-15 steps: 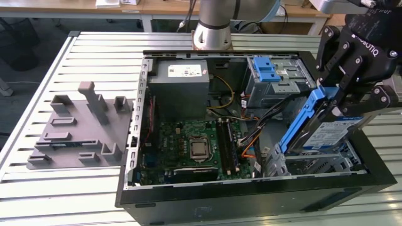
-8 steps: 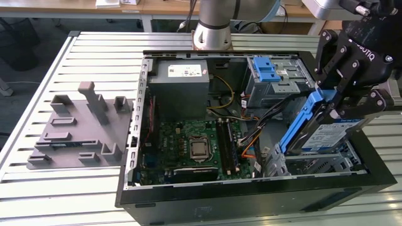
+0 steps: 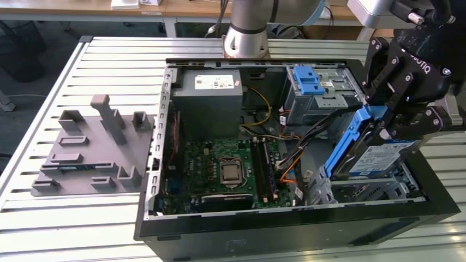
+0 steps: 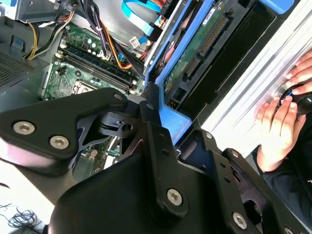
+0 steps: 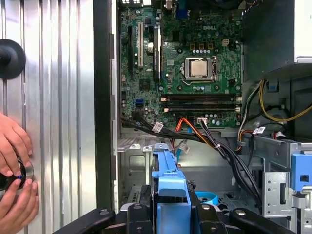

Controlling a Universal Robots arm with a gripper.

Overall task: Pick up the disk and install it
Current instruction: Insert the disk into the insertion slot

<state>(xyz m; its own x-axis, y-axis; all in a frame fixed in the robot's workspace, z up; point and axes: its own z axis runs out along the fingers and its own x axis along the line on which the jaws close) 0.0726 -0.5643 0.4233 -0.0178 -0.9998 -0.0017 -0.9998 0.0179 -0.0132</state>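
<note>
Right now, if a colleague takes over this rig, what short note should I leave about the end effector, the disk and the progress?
End effector: shut on the disk, gripping its upper end.
Disk: tilted, lower end at the top of the metal drive bay, in the open computer case at the exterior view's right.
Done: disk picked up and brought to the bay.
Left: disk is not seated in the bay.
Caution: a person's hands are on the table beside the case.

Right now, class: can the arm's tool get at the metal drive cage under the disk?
Probably yes: the tool, gripping the tilted disk, hangs over the open cage; the cables lie beside it, not across.
</note>
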